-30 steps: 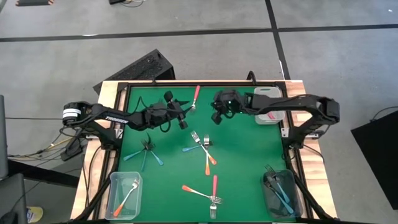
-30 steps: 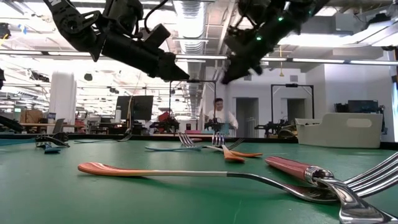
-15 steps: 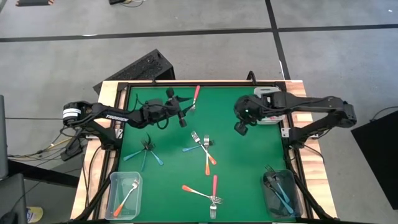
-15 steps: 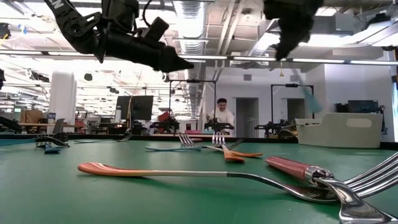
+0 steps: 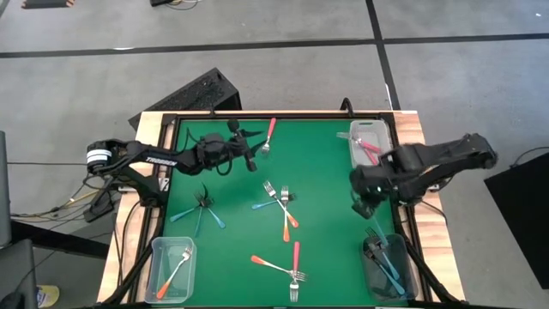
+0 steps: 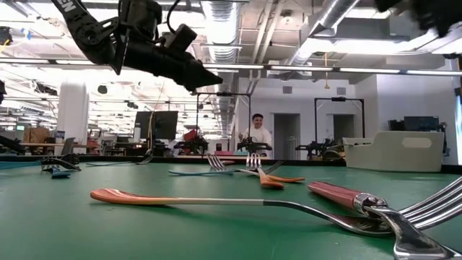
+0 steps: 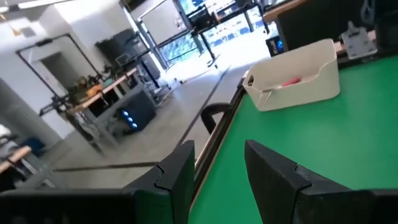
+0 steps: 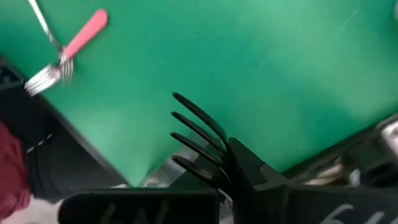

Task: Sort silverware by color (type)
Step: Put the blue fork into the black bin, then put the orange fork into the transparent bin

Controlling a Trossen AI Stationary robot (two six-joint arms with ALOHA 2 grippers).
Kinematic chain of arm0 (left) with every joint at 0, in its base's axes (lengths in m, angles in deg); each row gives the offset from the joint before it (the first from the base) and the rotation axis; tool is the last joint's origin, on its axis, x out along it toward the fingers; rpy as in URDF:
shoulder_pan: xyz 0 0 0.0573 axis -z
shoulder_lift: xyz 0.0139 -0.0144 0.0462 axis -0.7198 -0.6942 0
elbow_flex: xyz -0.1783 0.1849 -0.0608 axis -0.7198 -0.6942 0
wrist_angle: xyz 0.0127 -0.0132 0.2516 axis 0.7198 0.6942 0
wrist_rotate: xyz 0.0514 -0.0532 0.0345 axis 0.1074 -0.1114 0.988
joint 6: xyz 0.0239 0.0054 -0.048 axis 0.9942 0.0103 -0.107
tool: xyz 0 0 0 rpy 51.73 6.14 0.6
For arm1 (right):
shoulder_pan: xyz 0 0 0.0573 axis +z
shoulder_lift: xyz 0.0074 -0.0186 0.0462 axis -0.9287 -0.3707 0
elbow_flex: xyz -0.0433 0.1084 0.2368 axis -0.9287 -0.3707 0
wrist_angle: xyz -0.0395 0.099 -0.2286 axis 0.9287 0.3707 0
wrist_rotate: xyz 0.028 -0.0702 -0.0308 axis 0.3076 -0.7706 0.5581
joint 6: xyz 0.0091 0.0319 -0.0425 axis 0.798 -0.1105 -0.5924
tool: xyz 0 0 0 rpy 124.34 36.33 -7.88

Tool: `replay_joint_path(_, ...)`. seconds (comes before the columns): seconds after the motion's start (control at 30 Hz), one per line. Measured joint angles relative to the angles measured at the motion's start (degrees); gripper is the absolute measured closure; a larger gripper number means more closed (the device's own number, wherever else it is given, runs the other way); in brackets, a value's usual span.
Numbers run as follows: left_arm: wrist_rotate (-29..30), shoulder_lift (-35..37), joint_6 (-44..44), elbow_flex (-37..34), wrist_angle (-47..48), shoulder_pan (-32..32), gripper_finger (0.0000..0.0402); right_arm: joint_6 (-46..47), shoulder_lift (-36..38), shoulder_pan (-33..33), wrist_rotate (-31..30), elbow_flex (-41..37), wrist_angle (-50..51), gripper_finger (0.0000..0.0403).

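On left arm, white "TROSSEN" lettering [image 5: 159, 160]; left end effector [image 5: 255, 158] released, right end effector [image 5: 364, 208] clenching dark fork [image 8: 202, 146].

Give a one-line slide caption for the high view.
Left gripper hovers open near a pink fork; right gripper carries a fork above the green table.

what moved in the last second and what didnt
The right gripper, shut on a fork, swung from the table's far middle, past the pink bin, toward the blue-fork bin at the near right. The left gripper stayed open beside the pink fork. The forks on the mat kept their places.
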Motion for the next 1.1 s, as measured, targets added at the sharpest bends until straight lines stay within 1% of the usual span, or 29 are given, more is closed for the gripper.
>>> replay_joint_path(0.17,-3.75,0.00,-0.40,0.00,-3.39,-0.74,0.0269,11.63,-1.50,10.73,-1.24,-0.02,0.08,0.0379)
replay_joint_path(0.23,-3.87,0.00,-0.32,0.00,-4.72,-0.72,0.0269,16.00,-2.59,14.48,-1.87,-0.70,-0.79,0.0378)
replay_joint_path(0.37,-3.90,0.00,-0.24,0.00,-6.66,-0.72,0.0269,22.51,-5.49,19.93,-0.88,-3.06,-1.32,0.0371)
replay_joint_path(0.43,-3.90,0.00,-0.26,0.00,-7.33,-0.72,0.0269,25.40,-7.41,21.62,0.00,-3.77,-1.03,0.0367)
replay_joint_path(0.57,-4.06,0.00,-2.10,0.00,-7.60,-0.57,0.0269,29.90,-11.12,23.37,2.35,-3.87,-0.36,0.0360)
replay_joint_path(0.63,-4.90,0.00,-3.87,0.00,-7.35,-0.56,0.0269,30.23,-12.71,23.64,4.18,-3.87,-1.42,0.0351)
replay_joint_path(0.77,-6.25,0.00,-6.08,0.00,-6.80,-0.54,0.0269,30.17,-14.58,23.96,6.21,-3.87,-3.69,0.0322)
replay_joint_path(0.87,-4.66,0.00,-6.99,0.00,-7.38,-0.54,0.0269,30.22,-14.78,23.97,7.68,-3.87,-3.33,0.0293)
replay_joint_path(1.03,-3.04,1.55,-7.01,-0.02,-6.44,-0.54,0.0269,29.30,-14.61,23.93,8.18,-3.87,-2.92,0.0249)
replay_joint_path(1.1,-2.97,2.37,-7.01,-0.02,-5.03,-0.54,0.0269,26.83,-14.49,23.42,6.17,-3.87,-3.01,0.0239)
